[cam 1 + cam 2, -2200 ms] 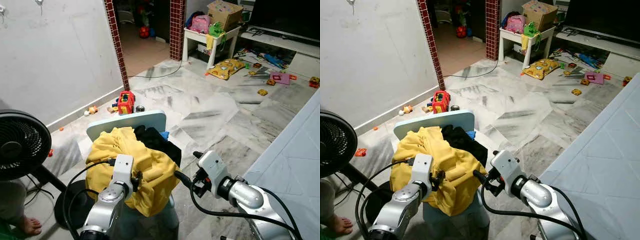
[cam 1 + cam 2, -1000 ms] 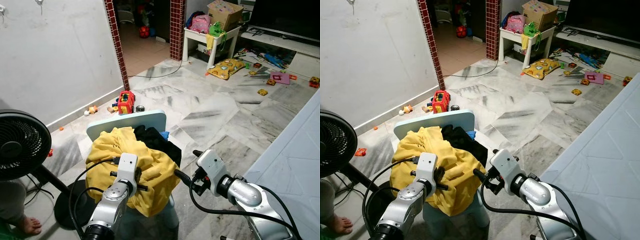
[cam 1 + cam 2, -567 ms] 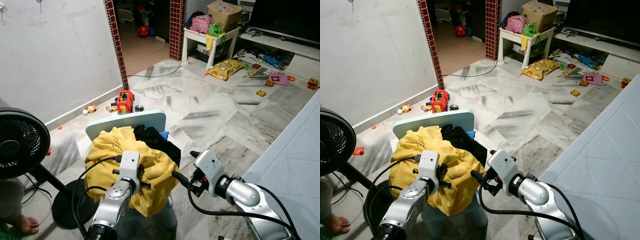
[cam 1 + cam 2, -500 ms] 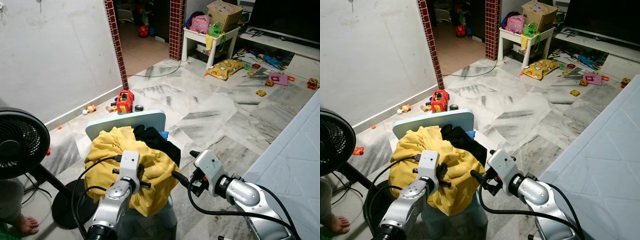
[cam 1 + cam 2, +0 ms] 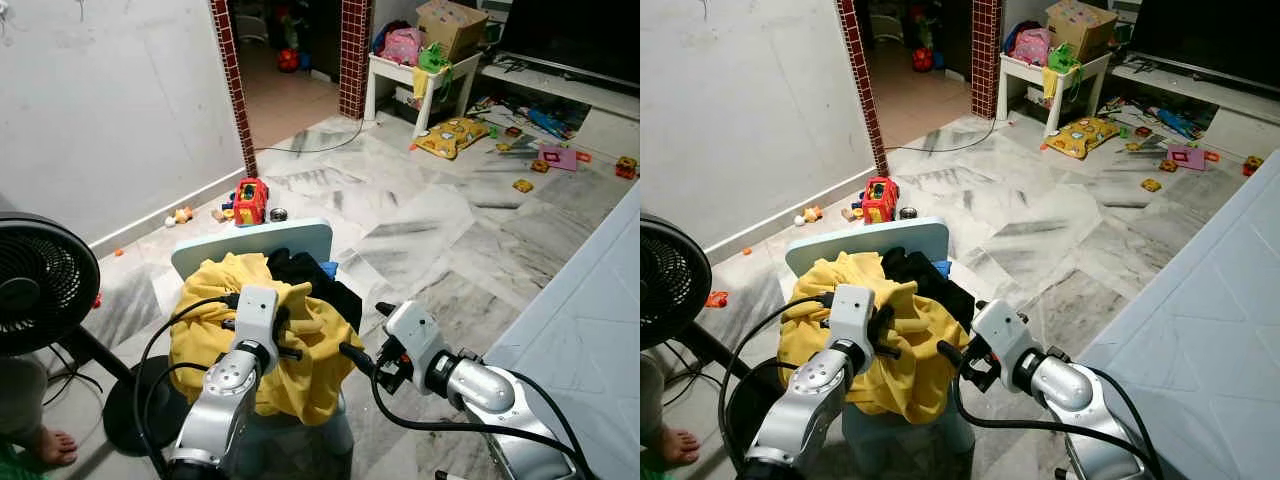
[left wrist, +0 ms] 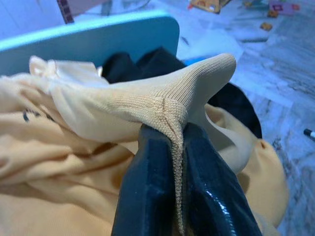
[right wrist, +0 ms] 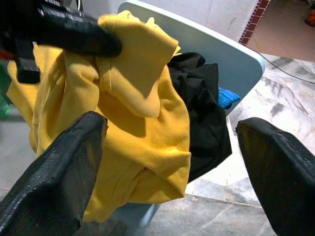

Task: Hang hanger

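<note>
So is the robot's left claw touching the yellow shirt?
Touching. The left wrist view shows the left gripper with its two black fingers pinching a fold of the yellow shirt between them.

I'm holding the left hand [image 6: 170, 147] raised w/ fingers pinching tight on fabric. Right hand [image 7: 172, 162] is reaching fwd beside it, fingers spread wide apart.

Chair seat [image 5: 300, 425] buried under yellow garment [image 5: 300, 350]; fan [image 5: 40, 285] cut by the frame edge.
</note>
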Controlling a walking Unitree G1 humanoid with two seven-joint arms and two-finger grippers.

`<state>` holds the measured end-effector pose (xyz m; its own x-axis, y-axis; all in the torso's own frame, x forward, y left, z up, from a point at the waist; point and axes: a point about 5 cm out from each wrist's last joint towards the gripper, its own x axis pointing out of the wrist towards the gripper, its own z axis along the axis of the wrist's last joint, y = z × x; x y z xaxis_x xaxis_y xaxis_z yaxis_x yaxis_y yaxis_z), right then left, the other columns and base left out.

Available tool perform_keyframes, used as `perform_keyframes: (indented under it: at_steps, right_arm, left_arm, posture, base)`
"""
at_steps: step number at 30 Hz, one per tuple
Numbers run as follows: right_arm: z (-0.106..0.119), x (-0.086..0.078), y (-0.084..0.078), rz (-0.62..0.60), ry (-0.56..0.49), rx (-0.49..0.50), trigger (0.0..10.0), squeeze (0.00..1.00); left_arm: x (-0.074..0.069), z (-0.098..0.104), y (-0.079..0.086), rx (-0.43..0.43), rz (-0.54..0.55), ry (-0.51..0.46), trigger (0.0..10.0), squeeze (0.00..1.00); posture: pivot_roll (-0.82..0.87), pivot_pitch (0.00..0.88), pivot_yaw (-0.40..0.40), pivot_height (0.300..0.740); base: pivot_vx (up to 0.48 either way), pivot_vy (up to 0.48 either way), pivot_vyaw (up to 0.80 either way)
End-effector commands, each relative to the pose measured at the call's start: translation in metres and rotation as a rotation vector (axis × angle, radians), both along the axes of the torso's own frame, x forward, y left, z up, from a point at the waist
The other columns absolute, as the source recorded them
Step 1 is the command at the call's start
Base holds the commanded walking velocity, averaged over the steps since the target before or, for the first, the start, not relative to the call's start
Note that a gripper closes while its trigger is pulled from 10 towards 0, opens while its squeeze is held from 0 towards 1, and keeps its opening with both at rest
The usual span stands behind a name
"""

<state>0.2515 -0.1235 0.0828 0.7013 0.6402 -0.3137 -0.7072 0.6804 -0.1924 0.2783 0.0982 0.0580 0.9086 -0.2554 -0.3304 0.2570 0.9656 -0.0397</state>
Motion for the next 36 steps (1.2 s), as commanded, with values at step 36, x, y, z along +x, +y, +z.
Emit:
perform_keyframes:
  at_steps: [36]
  right_arm:
    - [0.009,0.038,-0.019,-0.478,0.021,0.347,10.0,0.00]
  left_arm:
    - [-0.022,0.064,0.041,0.135,0.075,-0.364,0.0,0.00]
  posture:
    - [-0.12,0.000,0.106,0.740]
  base:
    - [0.000,0.000,0.00]
